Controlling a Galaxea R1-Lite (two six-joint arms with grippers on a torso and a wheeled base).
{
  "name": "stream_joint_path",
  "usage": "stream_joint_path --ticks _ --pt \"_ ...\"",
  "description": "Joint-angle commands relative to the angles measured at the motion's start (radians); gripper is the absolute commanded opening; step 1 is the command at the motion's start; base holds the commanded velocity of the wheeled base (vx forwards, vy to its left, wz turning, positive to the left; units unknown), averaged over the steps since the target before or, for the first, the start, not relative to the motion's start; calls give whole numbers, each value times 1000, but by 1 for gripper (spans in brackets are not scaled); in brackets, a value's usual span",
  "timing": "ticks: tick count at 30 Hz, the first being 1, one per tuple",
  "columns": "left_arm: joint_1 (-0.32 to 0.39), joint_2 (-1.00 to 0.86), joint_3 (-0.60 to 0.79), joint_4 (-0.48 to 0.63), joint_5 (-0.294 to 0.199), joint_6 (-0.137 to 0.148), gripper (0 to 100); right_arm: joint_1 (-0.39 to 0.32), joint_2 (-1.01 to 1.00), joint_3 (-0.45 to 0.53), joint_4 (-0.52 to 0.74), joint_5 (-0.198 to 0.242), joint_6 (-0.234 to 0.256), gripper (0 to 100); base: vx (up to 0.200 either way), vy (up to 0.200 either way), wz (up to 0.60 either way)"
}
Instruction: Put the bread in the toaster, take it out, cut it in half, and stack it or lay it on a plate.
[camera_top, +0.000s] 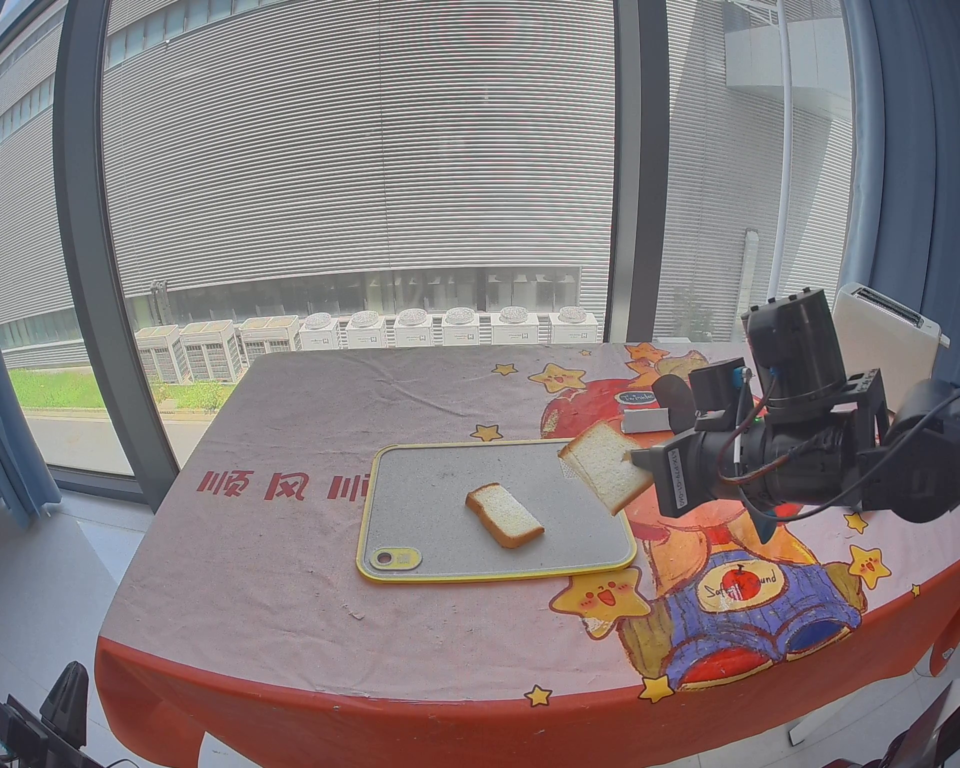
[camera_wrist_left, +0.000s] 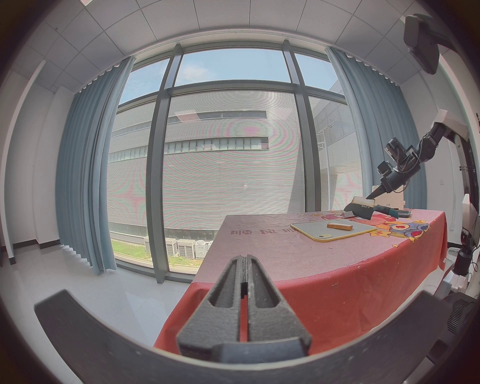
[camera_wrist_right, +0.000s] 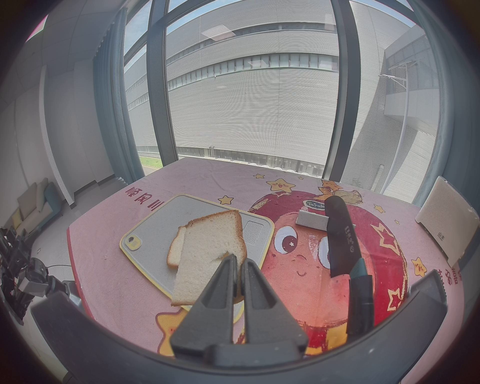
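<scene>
My right fingers (camera_wrist_right: 216, 300) are pressed onto one edge of a half slice of bread (camera_wrist_right: 207, 255), pinching it and holding it tilted in the air over the right-hand edge of the cutting board (camera_top: 430, 490). The other half (camera_top: 505, 514) lies flat near the middle of the board, well apart from the one I hold. My left fingers (camera_wrist_left: 222, 310) are pressed together on nothing, low and off to the left of the worktop (camera_top: 300, 610).

The toaster (camera_top: 885, 340) stands at the far right, and the knife (camera_wrist_right: 342, 235) lies on the cloth beside the board. With two halves here, I judge that toasting and cutting are done and that this is the stacking or plating step.

The next move calls for carrying my half across and lowering it flat. If I stack it, its edges should line up with the half on the board. My grip is only on the rim, and soft bread may sag or tear. So I should go slowly and spread the fingers only once it rests.
</scene>
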Motion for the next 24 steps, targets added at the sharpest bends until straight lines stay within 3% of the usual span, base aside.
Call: stream_joint_path --ticks 1,24 --pt "0 -16 18 1 0 0 0 0 -73 49 -8 -1 1 0 0 0 0" --pt "0 -16 18 -1 0 0 0 43 -426 339 -7 -19 -9 0 0 0 0"
